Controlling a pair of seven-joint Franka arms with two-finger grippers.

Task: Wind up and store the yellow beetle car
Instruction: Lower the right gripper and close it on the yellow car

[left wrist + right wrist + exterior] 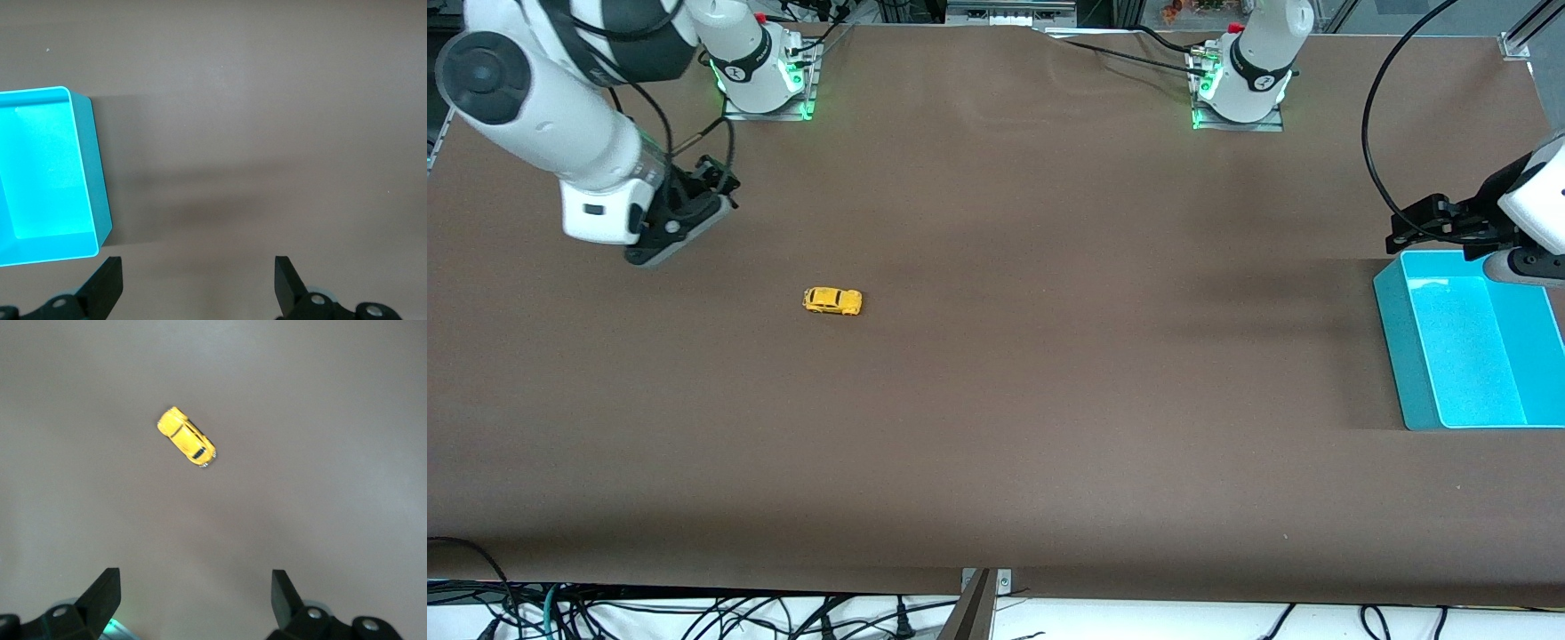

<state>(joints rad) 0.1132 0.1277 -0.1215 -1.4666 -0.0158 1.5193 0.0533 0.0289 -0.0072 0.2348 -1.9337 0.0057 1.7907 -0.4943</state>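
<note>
The yellow beetle car (pixel 832 301) stands on its wheels on the brown table, toward the right arm's end; it also shows in the right wrist view (pixel 187 446). My right gripper (pixel 694 209) hangs in the air over the table between the right arm's base and the car, open and empty (pixel 195 597). My left gripper (pixel 1427 222) is open and empty (pixel 198 283), up in the air over the table beside the bin's rim nearest the bases.
A cyan bin (pixel 1392 320) stands at the left arm's end of the table, empty inside; it also shows in the left wrist view (pixel 97 180). The arm bases stand along the table's edge farthest from the front camera. Cables hang below the near edge.
</note>
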